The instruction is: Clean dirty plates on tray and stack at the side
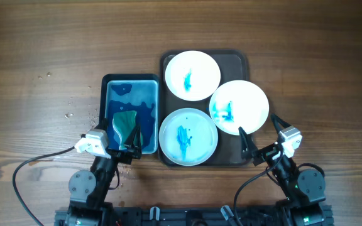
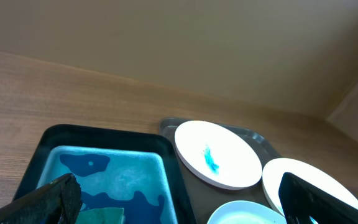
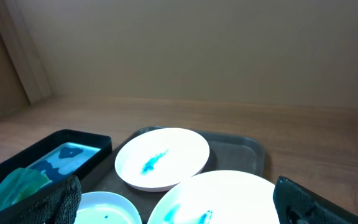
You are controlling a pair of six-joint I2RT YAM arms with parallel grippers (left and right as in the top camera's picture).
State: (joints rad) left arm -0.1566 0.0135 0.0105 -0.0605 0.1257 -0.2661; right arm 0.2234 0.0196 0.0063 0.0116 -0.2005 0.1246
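Rightward — one plate [image 1: 239,107] past tray [image 1: 232,63] rim.

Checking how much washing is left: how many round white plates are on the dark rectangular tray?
3. One round white plate at the far end of the dark rectangular tray, one near-left, one overhanging its right rim. None looks hidden.

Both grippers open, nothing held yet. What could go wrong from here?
1. The right plate sits partly over the rim of the tray, right by the open right gripper. A clumsy approach could push it off onto the table.
2. The left gripper hovers open over the green cloth in the basin of blue water. Lifting it soaked may drip; droplets already dot the table.
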